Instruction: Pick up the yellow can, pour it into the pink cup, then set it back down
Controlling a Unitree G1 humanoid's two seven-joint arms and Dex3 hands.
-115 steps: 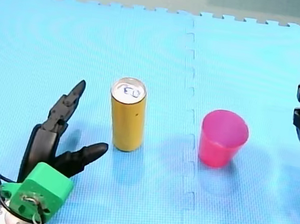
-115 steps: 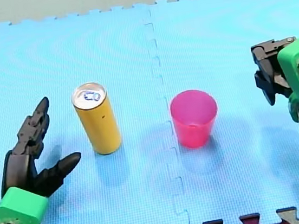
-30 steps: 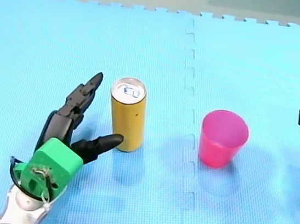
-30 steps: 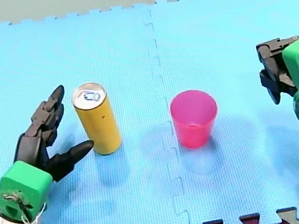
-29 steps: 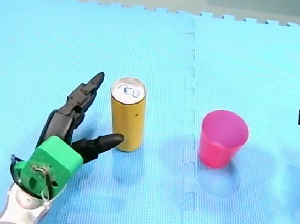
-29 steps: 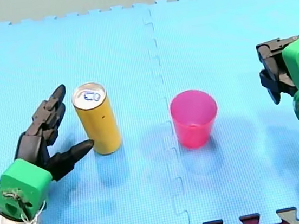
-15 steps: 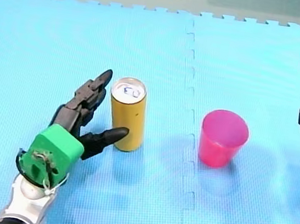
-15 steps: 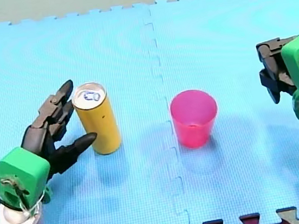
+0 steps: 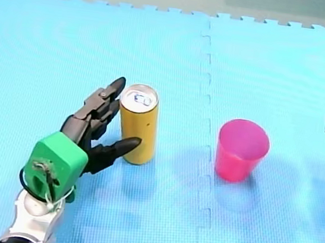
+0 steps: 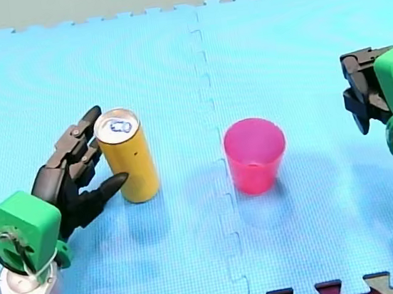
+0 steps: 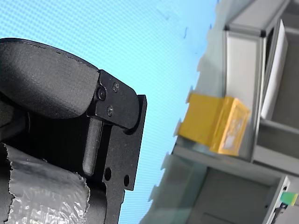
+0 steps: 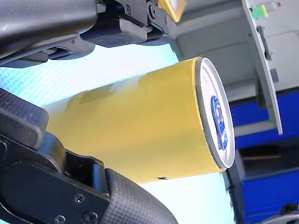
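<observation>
Yellow can (image 9: 137,124): report position. (Operator)

Upright on the blue foam mat (image 9: 248,61), left of the pink cup (image 9: 241,150) and apart from it. Its silver top faces up. The cup also stands upright, mouth up. (Inspector)

Left hand (image 9: 89,130): report state. (Operator)

Not closed. The hand brackets the can from the can's left. Two fingers (image 9: 102,104) reach along the far upper side, just beside the can. The thumb (image 9: 120,147) lies across the near lower side, with its tip at the can wall. In the second wrist view the can (image 12: 140,126) sits between thumb and fingers, and a strip of mat shows on the fingers' side. The can stands on the mat. (Inspector)

Right hand (image 10: 365,90): report state. (Operator)

Fingers curled, holding nothing. It is at the right edge of the mat, well apart from the cup. (Inspector)
</observation>
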